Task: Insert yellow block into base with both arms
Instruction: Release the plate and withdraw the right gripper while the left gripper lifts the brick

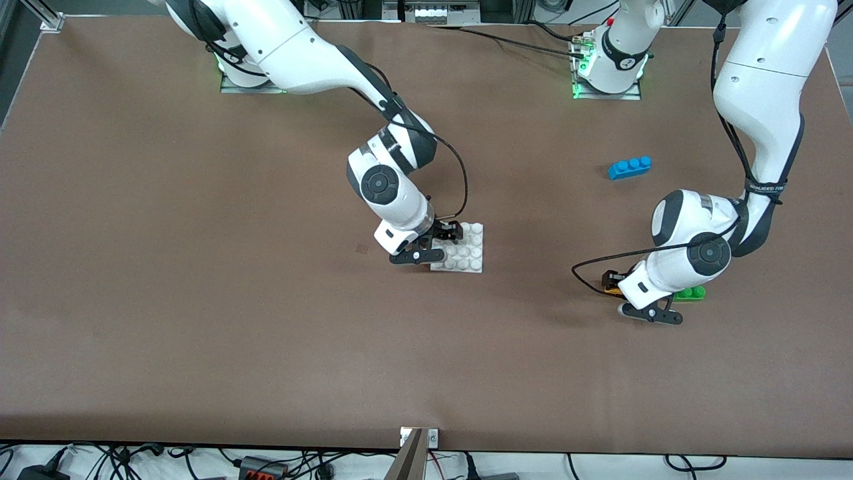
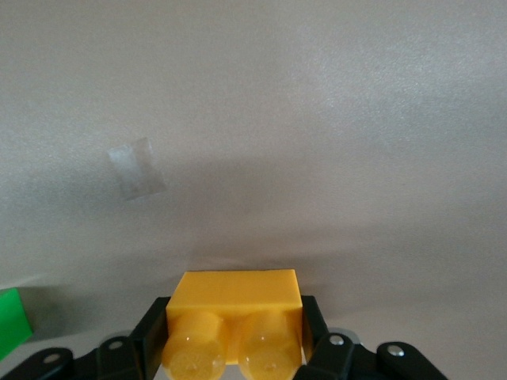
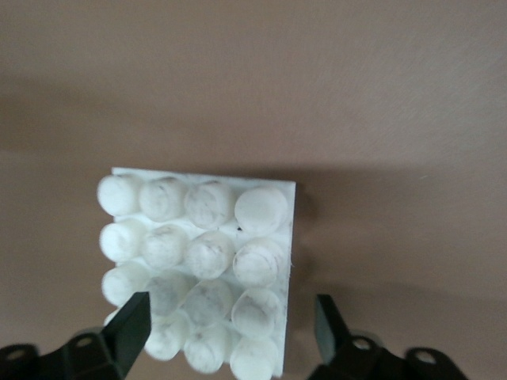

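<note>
Yellow block [image 2: 236, 305]: small glossy orange-yellow plastic brick, two round studs, gripped between the black fingers [image 2: 315, 332] of the left gripper [image 1: 614, 281], low at the table [image 1: 200, 300] toward the left arm's end, just beside the green two-stud brick [image 1: 693, 293]. Base [image 3: 198, 261]: flat white square plate, 4x4 grid of rounded, slightly scuffed studs, lying flat mid-table; right gripper [image 1: 448, 235] sits at one edge with fingers [image 3: 131, 324] spread open on either side of it. Table surface is matte brown; a blue three-stud brick [image 1: 630, 167] lies farther from the front camera than the green one
</note>
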